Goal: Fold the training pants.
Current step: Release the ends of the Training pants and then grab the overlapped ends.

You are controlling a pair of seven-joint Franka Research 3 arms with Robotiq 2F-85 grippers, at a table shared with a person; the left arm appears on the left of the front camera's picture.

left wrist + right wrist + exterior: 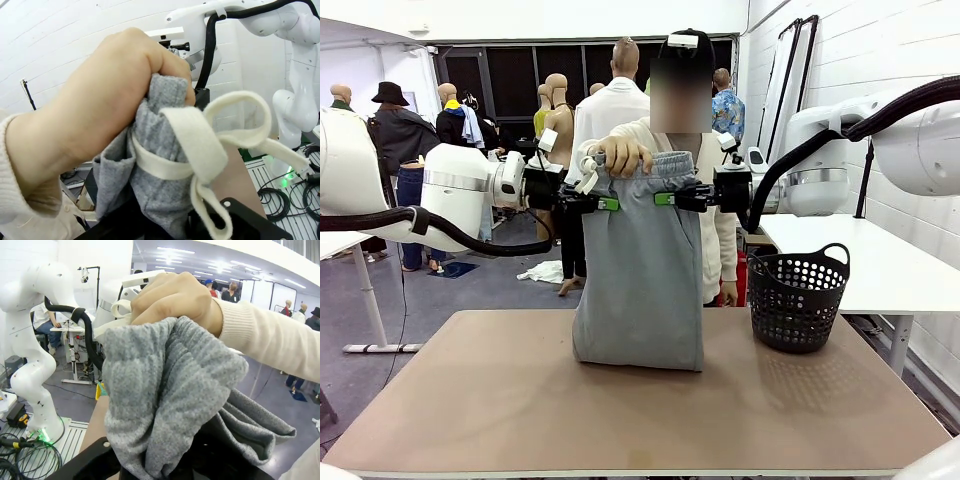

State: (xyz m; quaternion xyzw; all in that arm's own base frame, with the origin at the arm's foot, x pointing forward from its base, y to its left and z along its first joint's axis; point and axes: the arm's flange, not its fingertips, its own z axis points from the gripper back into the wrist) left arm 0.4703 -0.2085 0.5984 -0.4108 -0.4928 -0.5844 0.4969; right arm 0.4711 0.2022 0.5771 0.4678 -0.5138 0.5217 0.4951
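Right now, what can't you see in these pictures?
- Left gripper tips: left wrist view, buried under the training pants.
- Right gripper tips: right wrist view, same cloth.
- Basket inside: front view, its own wall hides it.
- Drawstring end: left wrist view, cut by the bottom edge.

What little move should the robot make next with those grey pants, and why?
Probably open both grippers and draw them outward off the training pants: the left gripper and right gripper seem to pinch the waistband, and the person's hand holds the pants up.

person's hand (172, 300) in cream sleeve (270, 337) clutches bunched top of grey training pants (165, 390), white drawstring (120, 307) loop just behind hand, fabric folds spill to lower right
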